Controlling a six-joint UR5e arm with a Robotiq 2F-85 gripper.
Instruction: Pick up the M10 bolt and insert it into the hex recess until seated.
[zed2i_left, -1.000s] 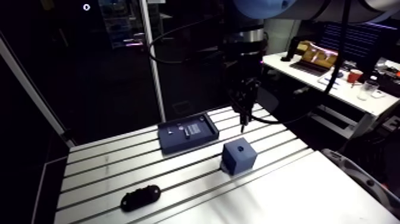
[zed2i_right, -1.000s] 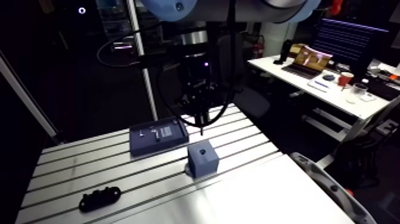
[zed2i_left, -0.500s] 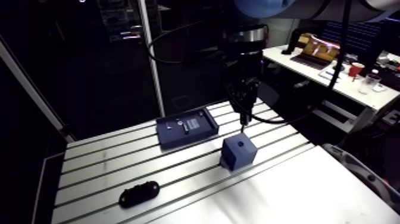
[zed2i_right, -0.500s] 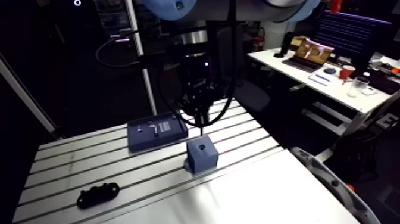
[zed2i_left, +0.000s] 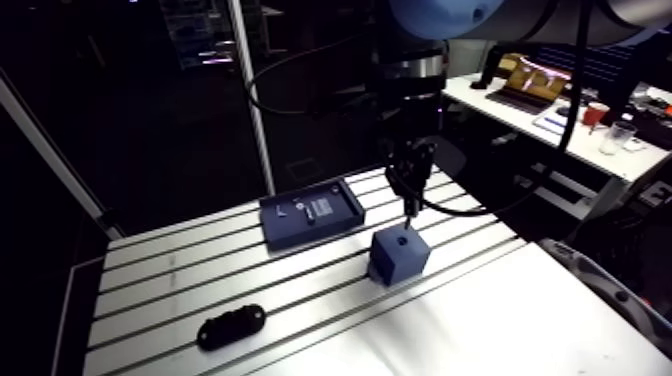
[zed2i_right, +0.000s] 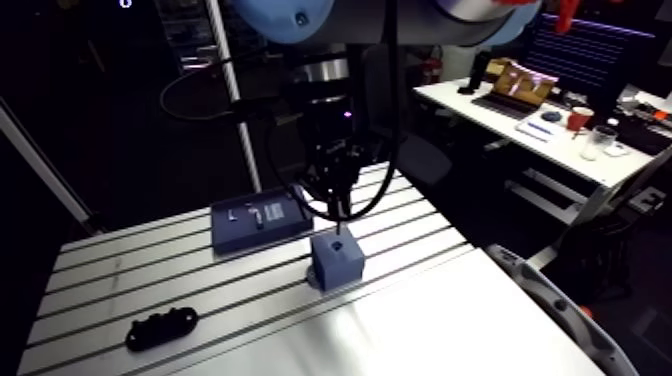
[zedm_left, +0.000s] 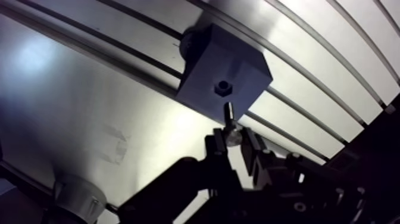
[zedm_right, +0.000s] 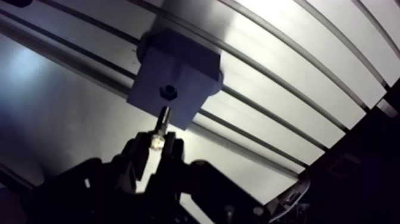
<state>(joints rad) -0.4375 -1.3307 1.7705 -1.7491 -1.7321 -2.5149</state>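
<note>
While the claw (zedm_left: 233, 142) grips it, the bolt (zedm_left: 228, 119) hangs above the block (zedm_left: 229, 62).

joint caps (zed2i_right: 285, 12): light blue, rounded, glossy | wrist (zed2i_left: 409, 95): dark cylinder under a bright silver band | hand (zedm_left: 233, 140): matt black, blocky, faceted, with small round screw heads on its base | fingers (zedm_left: 215, 148): two, slim, black, straight-edged, rising from a wider dark body

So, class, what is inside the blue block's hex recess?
Nothing visible: the hex recess is a dark, empty hole. The M10 bolt, gripped by the tool, hangs short of it. Its floor is hidden in shadow.
</note>
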